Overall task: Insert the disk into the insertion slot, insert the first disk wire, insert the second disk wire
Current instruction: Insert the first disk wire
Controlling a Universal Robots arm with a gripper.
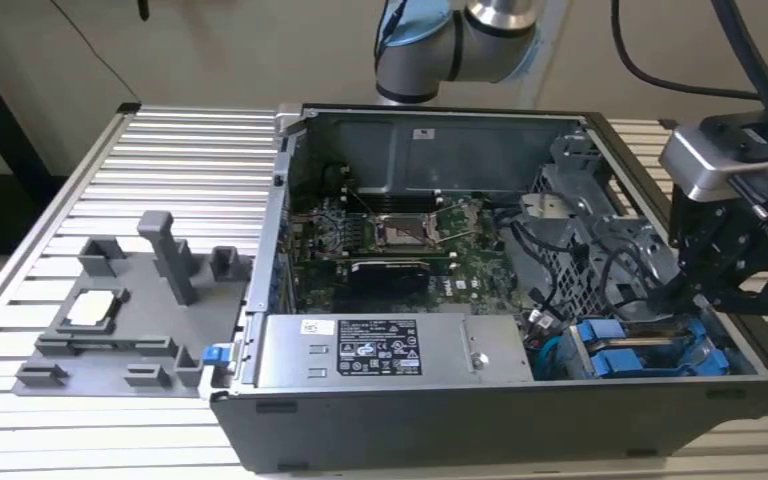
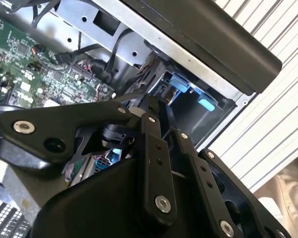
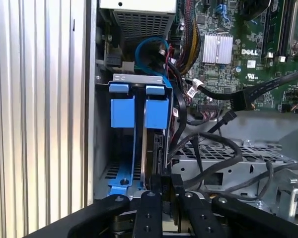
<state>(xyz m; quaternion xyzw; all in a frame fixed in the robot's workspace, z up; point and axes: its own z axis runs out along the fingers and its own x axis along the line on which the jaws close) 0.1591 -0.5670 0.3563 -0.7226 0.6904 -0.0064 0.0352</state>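
Fingers (image 3: 151,208) of black gripper (image 3: 166,192) clamped on small black wire plug (image 3: 167,179), close to blue-framed silver-grey disk (image 3: 156,113) seated in grey sheet-metal insertion slot (image 3: 139,78), exterior view's lower right. Risk: plug goes in tilted & jams; loose black cables (image 3: 208,144) nearby may snag.

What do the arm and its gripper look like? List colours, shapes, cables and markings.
The arm has rounded silver-grey joints with a pale blue cap. A light grey block sits at the wrist, and thick black cables loop above it. The gripper is matte black: flat linkage bars pinned with silver screw heads.
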